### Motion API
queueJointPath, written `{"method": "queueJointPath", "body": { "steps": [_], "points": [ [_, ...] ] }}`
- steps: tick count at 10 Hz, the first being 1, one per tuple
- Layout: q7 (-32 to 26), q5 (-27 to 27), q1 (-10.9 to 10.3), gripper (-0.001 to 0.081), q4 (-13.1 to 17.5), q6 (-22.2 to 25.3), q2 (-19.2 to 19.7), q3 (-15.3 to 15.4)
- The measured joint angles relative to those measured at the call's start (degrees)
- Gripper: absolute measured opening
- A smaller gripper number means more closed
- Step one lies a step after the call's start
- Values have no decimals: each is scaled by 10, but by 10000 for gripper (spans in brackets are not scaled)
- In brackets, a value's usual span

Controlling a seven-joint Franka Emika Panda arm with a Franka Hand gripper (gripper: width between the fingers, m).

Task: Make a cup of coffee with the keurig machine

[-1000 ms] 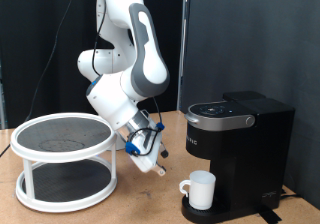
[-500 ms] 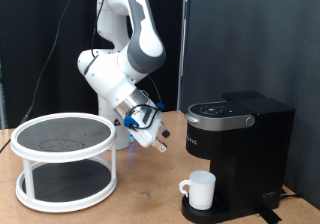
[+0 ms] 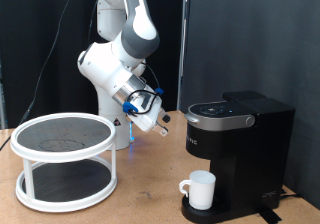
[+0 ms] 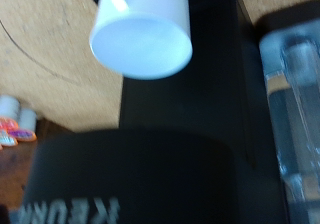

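Cup (image 3: 201,189) first, nearest your lens: it stands upright on the keurig machine's (image 3: 238,149) round base, handle toward the exterior view's left, under the brew head. Machine lid is down. Behind and above, your gripper (image 3: 160,130) hangs in the air off the machine's upper corner, on the exterior view's left, apart from it. So the cup lies down and to the exterior view's right of the claw. Wrist view looks onto the cup (image 4: 142,31) and black housing. The claw is wide open. Two-tier round rack (image 3: 64,159) stands well apart, further left.
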State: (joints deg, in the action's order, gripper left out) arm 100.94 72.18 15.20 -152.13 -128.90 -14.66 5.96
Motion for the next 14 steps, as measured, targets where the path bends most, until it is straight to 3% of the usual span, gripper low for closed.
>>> {"method": "queueJointPath", "body": {
  "steps": [2, 9, 11, 14],
  "points": [
    [6, 5, 0, 735, -1, 36, -37, -2],
    [132, -14, 1, 735, 14, 104, -164, -21],
    [155, -13, 1, 735, 26, 112, -187, -30],
    [162, -14, 1, 735, 33, 117, -190, -31]
  ]
}}
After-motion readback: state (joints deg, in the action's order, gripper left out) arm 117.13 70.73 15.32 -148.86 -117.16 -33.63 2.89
